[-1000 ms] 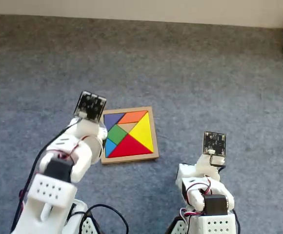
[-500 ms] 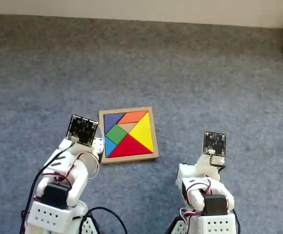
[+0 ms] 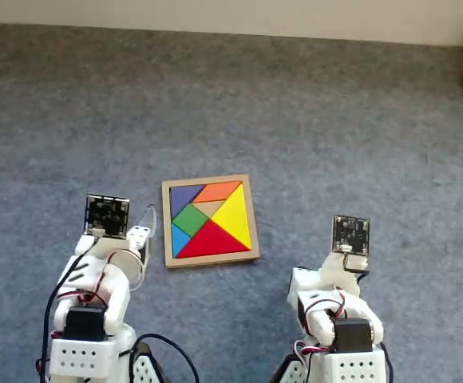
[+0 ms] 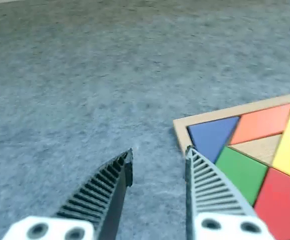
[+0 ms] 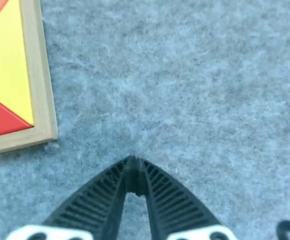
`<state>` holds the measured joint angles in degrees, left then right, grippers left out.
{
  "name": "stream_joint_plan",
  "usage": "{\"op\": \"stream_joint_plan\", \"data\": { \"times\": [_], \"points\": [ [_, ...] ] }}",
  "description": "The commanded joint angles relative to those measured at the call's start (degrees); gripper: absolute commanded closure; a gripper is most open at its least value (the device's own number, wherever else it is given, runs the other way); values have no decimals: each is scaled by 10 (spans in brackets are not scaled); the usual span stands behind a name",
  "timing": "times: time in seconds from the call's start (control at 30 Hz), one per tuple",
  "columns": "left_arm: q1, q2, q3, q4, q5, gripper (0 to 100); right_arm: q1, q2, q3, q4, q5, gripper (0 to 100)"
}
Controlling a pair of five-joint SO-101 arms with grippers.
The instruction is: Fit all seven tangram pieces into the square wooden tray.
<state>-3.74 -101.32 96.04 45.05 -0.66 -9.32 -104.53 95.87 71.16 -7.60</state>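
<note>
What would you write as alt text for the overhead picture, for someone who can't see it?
A square wooden tray lies on grey carpet, filled edge to edge by seven coloured tangram pieces. Two white robot arms sit at the picture's lower edge, the left arm close beside the tray and the right arm farther from it.

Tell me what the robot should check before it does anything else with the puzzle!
1. Seven pieces in the tray: ok, seven colours counted; the red piece and yellow piece are the biggest.
2. Gaps between pieces: ok, none visible.
3. Pieces lying level: cannot tell from above.
4. Left gripper empty: ok, open, beside the tray.
5. Right gripper empty: ok, shut on nothing, over the carpet.
</note>
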Motion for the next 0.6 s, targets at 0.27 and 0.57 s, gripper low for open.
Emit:
{"op": "stream_joint_plan", "data": {
  "times": [0.27, 0.57],
  "points": [
    [-13, -30, 11, 71, 4, 818, 7, -7, 78, 4, -4, 989],
    [-15, -30, 11, 100, 3, 819, 7, -7, 78, 4, -4, 989]
  ]
}}
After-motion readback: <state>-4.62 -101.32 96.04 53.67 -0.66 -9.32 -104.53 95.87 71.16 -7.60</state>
